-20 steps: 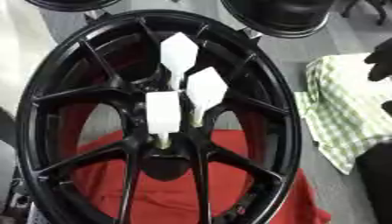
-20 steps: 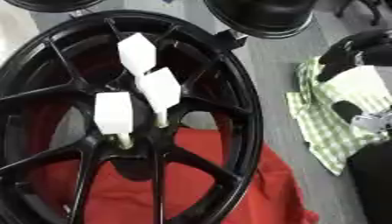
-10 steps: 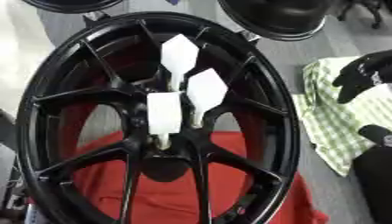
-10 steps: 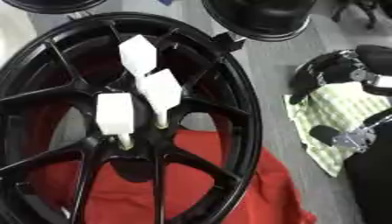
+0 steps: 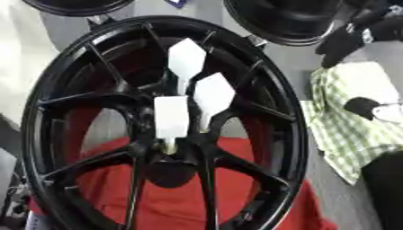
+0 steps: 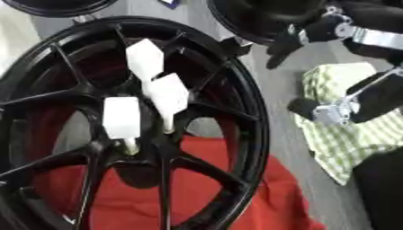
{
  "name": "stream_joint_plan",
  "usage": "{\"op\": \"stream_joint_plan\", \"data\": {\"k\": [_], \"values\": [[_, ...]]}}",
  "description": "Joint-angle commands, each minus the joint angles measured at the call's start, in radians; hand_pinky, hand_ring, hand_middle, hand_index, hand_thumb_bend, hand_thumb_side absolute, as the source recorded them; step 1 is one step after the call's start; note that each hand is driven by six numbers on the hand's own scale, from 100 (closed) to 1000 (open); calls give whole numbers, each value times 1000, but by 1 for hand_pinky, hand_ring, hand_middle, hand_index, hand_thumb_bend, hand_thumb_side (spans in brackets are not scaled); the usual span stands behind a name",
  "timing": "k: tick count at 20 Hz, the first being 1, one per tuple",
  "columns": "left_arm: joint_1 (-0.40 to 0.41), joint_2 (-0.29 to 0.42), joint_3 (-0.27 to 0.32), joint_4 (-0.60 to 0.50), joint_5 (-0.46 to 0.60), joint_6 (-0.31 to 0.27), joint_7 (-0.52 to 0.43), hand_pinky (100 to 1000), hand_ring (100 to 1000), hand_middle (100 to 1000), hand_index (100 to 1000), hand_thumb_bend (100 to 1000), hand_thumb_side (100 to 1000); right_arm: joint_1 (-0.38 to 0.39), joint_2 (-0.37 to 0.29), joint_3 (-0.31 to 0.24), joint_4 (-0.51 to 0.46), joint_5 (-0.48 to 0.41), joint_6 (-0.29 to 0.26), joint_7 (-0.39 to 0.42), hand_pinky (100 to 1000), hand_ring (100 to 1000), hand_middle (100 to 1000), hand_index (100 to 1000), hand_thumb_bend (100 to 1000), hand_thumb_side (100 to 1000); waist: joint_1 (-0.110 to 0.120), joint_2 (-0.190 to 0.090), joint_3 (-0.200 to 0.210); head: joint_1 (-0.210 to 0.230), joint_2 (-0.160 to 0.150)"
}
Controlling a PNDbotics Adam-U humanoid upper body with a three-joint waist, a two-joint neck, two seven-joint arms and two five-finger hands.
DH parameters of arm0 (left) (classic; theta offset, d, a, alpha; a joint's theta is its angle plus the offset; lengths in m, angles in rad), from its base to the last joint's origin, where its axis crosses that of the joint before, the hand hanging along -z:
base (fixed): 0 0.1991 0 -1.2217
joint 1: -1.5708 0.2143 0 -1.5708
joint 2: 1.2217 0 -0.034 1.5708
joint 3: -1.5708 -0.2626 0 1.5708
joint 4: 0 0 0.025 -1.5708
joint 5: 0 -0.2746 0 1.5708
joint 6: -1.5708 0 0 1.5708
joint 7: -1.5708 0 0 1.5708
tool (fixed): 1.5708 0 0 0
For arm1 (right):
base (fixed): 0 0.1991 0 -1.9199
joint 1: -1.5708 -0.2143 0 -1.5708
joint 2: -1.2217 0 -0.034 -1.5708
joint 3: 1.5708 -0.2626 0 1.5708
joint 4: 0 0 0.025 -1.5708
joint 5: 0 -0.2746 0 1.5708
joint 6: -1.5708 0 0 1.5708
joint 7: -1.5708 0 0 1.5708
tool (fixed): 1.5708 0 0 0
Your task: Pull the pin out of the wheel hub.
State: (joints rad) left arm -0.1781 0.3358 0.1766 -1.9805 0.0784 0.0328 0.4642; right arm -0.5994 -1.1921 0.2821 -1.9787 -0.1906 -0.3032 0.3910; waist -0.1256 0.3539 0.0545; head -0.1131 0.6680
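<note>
The black wheel hub [image 5: 157,130] fills the left and middle of my view, lying flat over a red cloth [image 5: 169,197] that shows through its lower spokes. Three white pins with cube-shaped heads stand up out of it near the centre. The leftmost pin [image 5: 171,117] has a rectangular head and its stem goes down into the hub just at 6 o'clock of its centre. Just at 2 o'clock of it stands a second pin [image 5: 213,95], and at 11 o'clock of that one a third pin [image 5: 186,59], nearer the far rim. None of them is touched by anything.

Beyond the hub's rim, at 11 and 2 o'clock, the edges of two more black wheels [image 5: 287,20] show at the far side.

To the right of the hub a green-and-white checked cloth [image 5: 346,130] lies on the grey worktop [image 6: 275,90]. My right robot hand [image 6: 315,31] hangs above the far end of that cloth, at about 2 o'clock from the hub's centre, well apart from the pins; its dark fingers [image 6: 277,49] point down toward the hub's rim, relaxed and apart, holding nothing. My left robot hand does not show in either view
</note>
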Motion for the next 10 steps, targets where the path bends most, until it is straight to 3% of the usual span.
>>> {"op": "stream_joint_plan", "data": {"k": [1,10], "values": [[-15,25,0,-19,6,-2,-7,773,575,656,668,100,790,-60,31,21,37,-35,61,57,865,829,681,778,316,266,3,-26,10,-17,-17],[-28,29,1,-19,14,-4,-8,774,575,656,668,100,788,-159,123,63,148,-46,169,213,873,851,714,821,347,305,-6,-31,36,-35,-22]]}}
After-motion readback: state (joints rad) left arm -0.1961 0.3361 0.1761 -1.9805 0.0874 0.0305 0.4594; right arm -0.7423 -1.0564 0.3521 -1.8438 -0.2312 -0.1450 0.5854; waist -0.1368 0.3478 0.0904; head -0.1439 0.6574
